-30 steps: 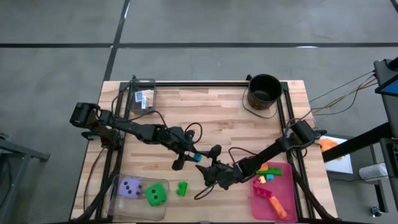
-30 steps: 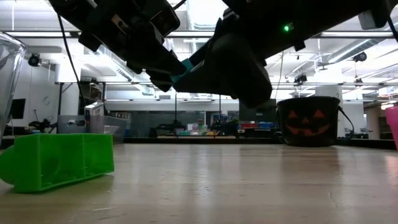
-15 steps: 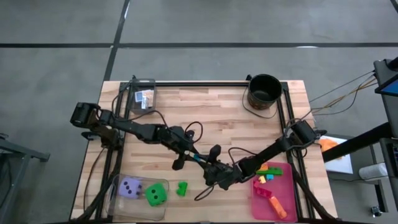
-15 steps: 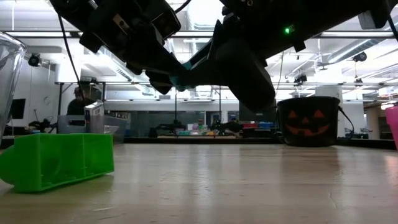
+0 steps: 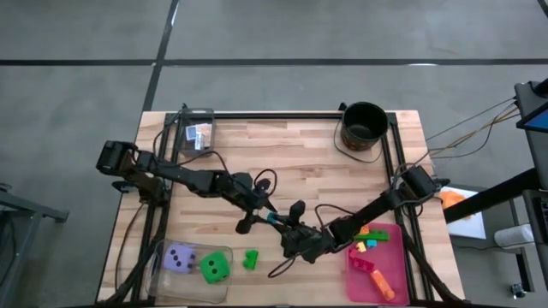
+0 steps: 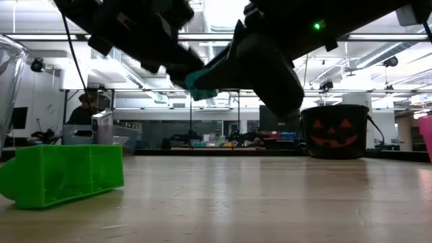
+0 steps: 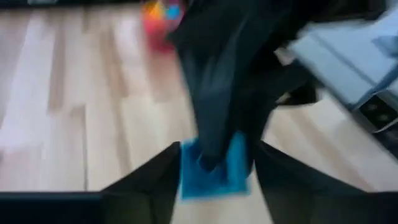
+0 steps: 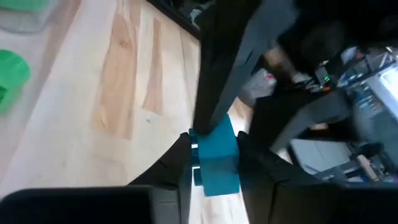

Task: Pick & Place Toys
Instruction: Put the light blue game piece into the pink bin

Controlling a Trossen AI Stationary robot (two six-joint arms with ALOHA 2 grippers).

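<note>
A teal brick (image 5: 273, 219) hangs in the air over the table's middle, between my two grippers. My right gripper (image 5: 282, 226) comes from the table's right and is shut on it. From the left comes my left gripper (image 5: 264, 212), open, a finger on either side of the same brick (image 7: 211, 168). A green brick (image 5: 250, 259) lies on its side on the table. A green die (image 5: 214, 269) and a purple die (image 5: 180, 257) sit in a clear tub at the near left. My right gripper pinches the teal brick's two opposite sides (image 8: 214, 165) between its two fingers. It comes roughly level from the table's right. The brick is lifted clear of the table. My left gripper's fingers (image 7: 158, 177) stand close beside the brick; whether they touch it I cannot tell.
A pink tray (image 5: 390, 257) with several coloured bricks lies at the near right. A black bucket (image 5: 364, 126) stands at the far right, and a clear box (image 5: 199, 133) with small card packs at the far left. Bare wood lies between them.
My right gripper has closed on the teal brick held out by my left gripper, and has taken hold of it. The brick stays in the air at about the same place.
</note>
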